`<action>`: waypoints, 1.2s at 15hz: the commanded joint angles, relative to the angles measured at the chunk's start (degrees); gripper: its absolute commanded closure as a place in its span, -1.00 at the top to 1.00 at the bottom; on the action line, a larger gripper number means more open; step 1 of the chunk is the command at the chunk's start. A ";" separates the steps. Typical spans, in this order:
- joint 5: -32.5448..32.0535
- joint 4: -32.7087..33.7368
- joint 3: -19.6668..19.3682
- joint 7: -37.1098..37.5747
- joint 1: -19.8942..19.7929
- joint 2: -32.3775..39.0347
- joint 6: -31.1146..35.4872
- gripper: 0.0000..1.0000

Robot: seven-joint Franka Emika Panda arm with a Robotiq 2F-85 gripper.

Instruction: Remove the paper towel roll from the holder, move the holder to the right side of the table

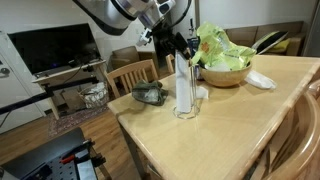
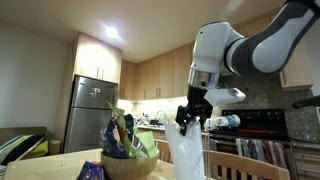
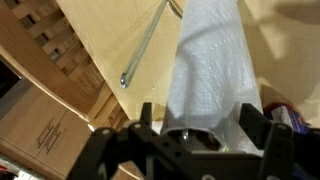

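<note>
Kitchen cabinets and a steel fridge (image 2: 90, 110) back an exterior view, where the gripper (image 2: 193, 118) hangs over the paper towel roll (image 2: 185, 155). The wrist view shows the holder (image 3: 145, 50) — its thin rod just beside the roll. On the table (image 1: 230, 130) the roll stands upright, long axis vertical, near a bowl (image 1: 225, 78) — fingers (image 3: 252, 120) spread wide, flanking its top.
</note>
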 commanded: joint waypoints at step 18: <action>-5.31 1.59 0.08 6.14 1.16 -5.59 0.65 -0.96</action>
